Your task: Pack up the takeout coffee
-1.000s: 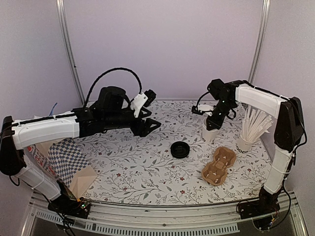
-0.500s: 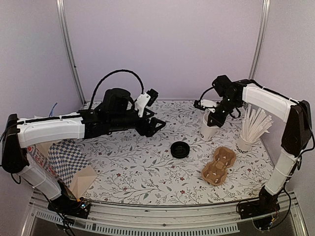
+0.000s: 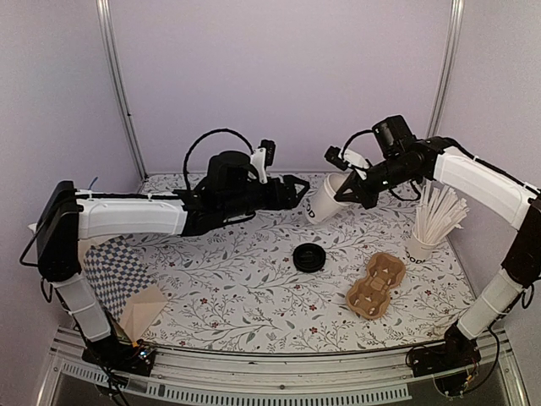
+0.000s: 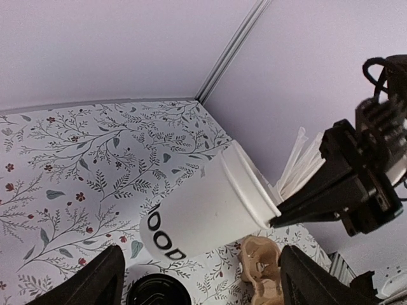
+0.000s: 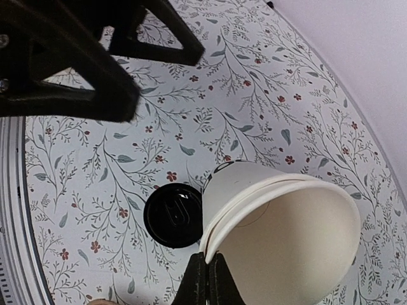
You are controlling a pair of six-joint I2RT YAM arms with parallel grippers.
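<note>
The right gripper (image 3: pixel 345 194) is clamped on the rim of the white lettered cup (image 3: pixel 325 202), holding it tilted and lidless above the far worktop (image 3: pixel 237 288). The left gripper (image 3: pixel 296 187), fingers apart, hovers just left of the cup's base. The black lid (image 3: pixel 309 256) lies nearer, on the worktop.

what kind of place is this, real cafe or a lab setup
Most likely a robot lab cell staged as a coffee counter: bare walls with metal frame posts, a floral tablecloth, and takeout props like a cardboard cup carrier and black lid.
</note>
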